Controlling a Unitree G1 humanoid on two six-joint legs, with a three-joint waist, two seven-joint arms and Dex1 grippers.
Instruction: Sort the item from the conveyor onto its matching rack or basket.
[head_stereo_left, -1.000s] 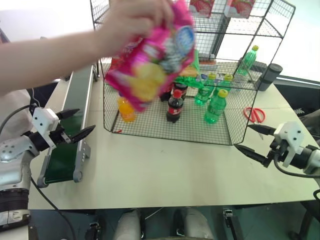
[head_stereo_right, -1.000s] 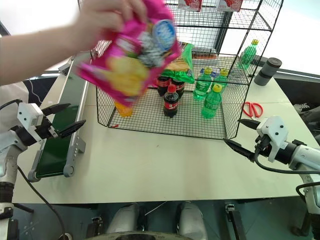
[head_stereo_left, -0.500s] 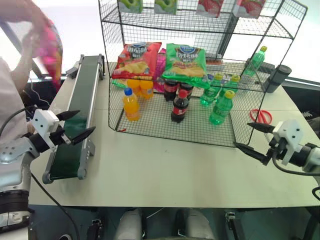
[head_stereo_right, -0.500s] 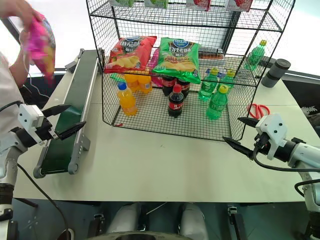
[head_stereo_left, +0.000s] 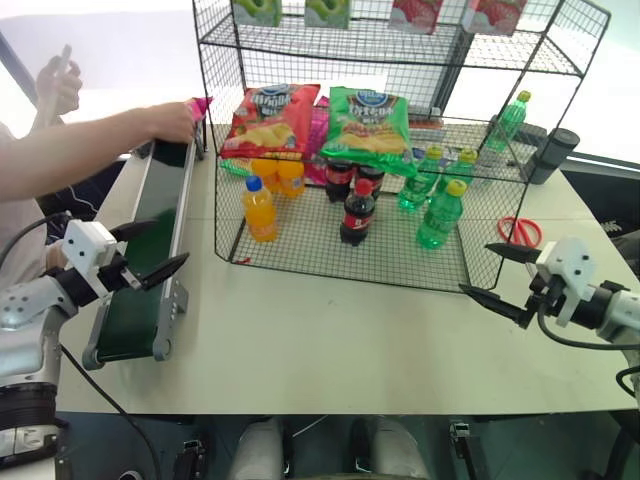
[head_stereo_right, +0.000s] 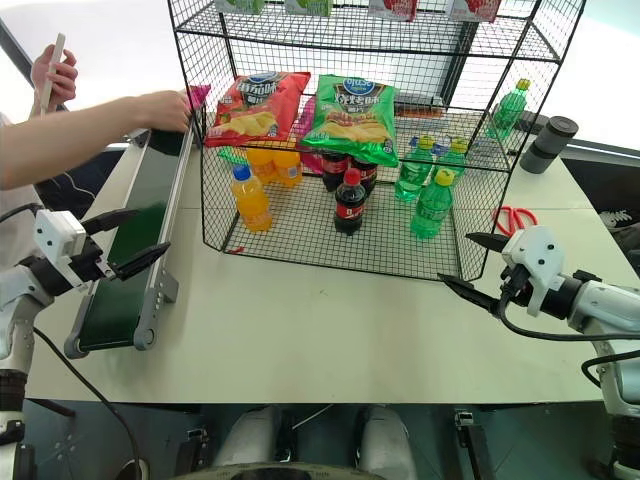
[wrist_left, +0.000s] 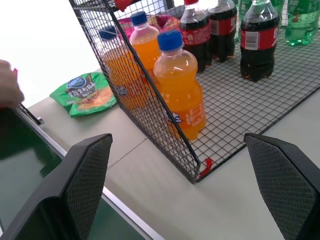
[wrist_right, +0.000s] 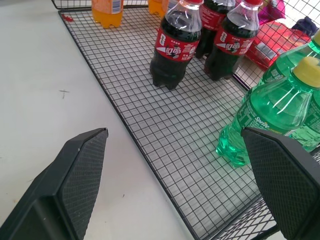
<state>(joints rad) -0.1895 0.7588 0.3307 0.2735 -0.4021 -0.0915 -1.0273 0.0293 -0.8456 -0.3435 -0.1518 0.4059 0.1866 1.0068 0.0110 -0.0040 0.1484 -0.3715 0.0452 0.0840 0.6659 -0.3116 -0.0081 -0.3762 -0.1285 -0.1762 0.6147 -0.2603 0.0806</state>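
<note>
1. Looking down from the head camera's left eye, the long dark green conveyor belt in its grey metal frame (head_stereo_left: 150, 250) is seen along the left edge of the pale table (head_stereo_left: 320, 340). At its far end a person's hand (head_stereo_left: 172, 121) is reaching in, and a corner of the glossy magenta-pink crisp bag (head_stereo_left: 198, 105) is visible just beyond the fingers, beside the large black wire-grid rack (head_stereo_left: 340, 275). Whether the bag already lies on the belt cannot be told.
2. In the right eye view, the red crisp bag (head_stereo_right: 258, 105) and the green crisp bag (head_stereo_right: 352, 115) are shown on the rack's middle tier, with orange, cola and green bottles below. The left gripper (head_stereo_right: 132, 240) is held above the near part of the belt, its fingers spread wide and empty; the right gripper (head_stereo_right: 478, 263) is held near the rack's front right corner, likewise spread and empty.
3. In the left wrist view, an orange soda bottle (wrist_left: 180, 90) is shown behind the rack's mesh.
4. In the right wrist view, a cola bottle (wrist_right: 172, 47) and a green soda bottle (wrist_right: 265, 115) are shown on the bottom tier.
5. The step in hand is judged to be waiting for delivery; next, the bag must be grasped once it is carried within reach.
</note>
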